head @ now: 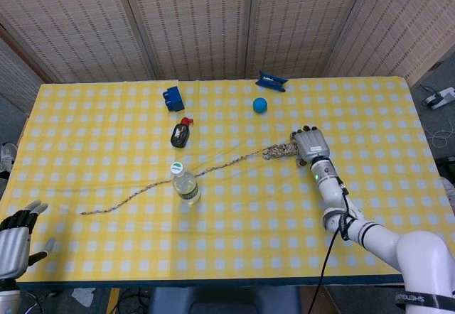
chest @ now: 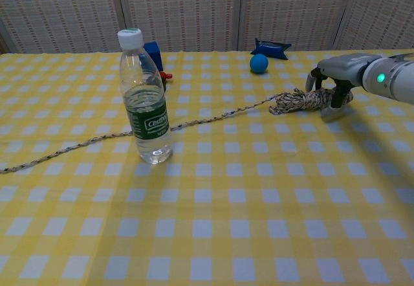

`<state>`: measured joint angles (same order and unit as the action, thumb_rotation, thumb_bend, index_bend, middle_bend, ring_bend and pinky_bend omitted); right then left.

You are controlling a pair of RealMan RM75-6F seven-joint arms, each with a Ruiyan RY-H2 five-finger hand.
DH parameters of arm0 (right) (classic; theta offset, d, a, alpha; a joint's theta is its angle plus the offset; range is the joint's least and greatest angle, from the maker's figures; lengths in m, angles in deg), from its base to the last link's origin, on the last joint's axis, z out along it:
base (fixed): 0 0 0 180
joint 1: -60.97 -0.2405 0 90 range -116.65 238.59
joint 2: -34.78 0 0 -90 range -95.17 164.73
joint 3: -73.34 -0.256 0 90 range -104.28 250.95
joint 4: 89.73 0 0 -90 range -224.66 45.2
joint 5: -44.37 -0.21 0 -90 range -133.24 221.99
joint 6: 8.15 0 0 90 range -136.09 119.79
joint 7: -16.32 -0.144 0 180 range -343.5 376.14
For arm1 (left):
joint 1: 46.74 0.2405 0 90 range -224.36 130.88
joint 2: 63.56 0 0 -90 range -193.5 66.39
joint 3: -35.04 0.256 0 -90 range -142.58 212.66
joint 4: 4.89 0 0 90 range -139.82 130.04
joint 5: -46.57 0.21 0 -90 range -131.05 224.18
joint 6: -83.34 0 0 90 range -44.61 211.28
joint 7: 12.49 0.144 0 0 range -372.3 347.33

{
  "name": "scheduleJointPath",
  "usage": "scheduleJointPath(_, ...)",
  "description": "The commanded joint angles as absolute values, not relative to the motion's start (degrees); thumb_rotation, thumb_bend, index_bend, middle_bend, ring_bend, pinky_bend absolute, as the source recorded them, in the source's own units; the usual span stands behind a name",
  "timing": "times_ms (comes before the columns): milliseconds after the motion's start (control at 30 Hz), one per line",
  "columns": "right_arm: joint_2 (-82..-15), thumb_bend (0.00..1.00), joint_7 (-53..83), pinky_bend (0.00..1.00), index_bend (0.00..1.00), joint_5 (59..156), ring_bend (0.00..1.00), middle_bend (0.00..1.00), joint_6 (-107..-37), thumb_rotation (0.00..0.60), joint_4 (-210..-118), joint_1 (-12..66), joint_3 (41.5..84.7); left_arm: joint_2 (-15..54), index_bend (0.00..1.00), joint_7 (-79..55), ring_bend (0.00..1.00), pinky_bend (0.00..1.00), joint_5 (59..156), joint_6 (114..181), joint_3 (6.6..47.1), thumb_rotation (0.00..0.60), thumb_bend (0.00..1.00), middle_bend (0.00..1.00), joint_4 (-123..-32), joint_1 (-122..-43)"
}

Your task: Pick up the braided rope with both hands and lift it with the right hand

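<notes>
My right hand (head: 310, 145) is down at the bunched end of the rope (chest: 304, 99), on the side away from the bottle (chest: 145, 98). My fingers curl over the bundle and touch it, but the bundle lies flat on the counter (chest: 207, 221). I cannot tell if I have a real hold on it yet. I think I go for the bunched end because it is thick and easy to grab.

From the bundle, the rope runs in a long thin line across the counter. It goes behind the bottle and ends far out on the other side of it. The bottle stands upright, just in front of the rope line. It may tip if the rope drags on it when I lift.

My left hand (head: 14, 244) is low at the near edge of the counter, well apart from the bottle and not far from the thin end of the rope. It is spread and holds nothing. I guess it waits there because it must take the thin end.

Beyond the bottle lie a small dark thing with a red cap (head: 180, 134) and a blue block (head: 173, 99). A blue ball (head: 260, 104) and a flat blue thing (head: 271, 81) sit beyond the bundle.

The counter has a yellow and white checked cloth. It looks smooth and flat. Behind it stand woven screens (head: 199, 23), like straw mats.
</notes>
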<state>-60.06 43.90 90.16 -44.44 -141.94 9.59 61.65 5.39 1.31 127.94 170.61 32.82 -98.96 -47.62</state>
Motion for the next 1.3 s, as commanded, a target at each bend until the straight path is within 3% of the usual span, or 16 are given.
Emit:
scheduleJointPath(33,-60.3,0.22,43.6,0.21,0.27,90.2,0.15,0.33,-44.5,0.600,-141.6,9.5,61.8,5.4,0.25,1.3,0.20,0.22,127.9,170.6,32.8,0.600,0.29,0.17,-98.9,-47.6)
scheduleJointPath(633,-60.6,0.34,40.6,0.33,0.48,92.9,0.32,0.49,-45.3,0.600,-142.2,10.4,62.6,5.6,0.25,1.3,0.20,0.22,127.9,170.2,32.9,0.600,0.29,0.17,-98.6,-47.7)
scheduleJointPath(867,-58.4,0.41,35.1,0.45,0.58,97.3,0.42,0.58,-48.1,0.600,-147.9,11.0,60.7,4.3,0.26,0.8,0.20,0.22,127.3,170.5,32.0,0.600,0.29,0.17,-98.4,-47.9)
scheduleJointPath(1067,-54.7,0.42,34.0,0.47,0.60,100.1,0.44,0.59,-50.5,0.600,-155.0,11.5,60.3,2.6,0.30,-3.1,0.22,0.22,126.5,168.5,30.1,0.600,0.29,0.18,-96.8,-49.7)
scheduleJointPath(1200,-52.9,0.42,34.8,0.48,0.60,100.3,0.45,0.59,-51.6,0.600,-159.2,11.7,60.5,2.0,0.35,-5.1,0.32,0.22,125.3,165.1,29.3,0.600,0.29,0.27,-95.5,-51.7)
scheduleJointPath(1300,-52.1,0.42,35.5,0.48,0.61,100.3,0.45,0.60,-52.6,0.600,-161.4,11.8,60.6,1.9,0.40,-5.2,0.45,0.33,124.7,161.9,29.2,0.600,0.29,0.44,-94.9,-53.4)
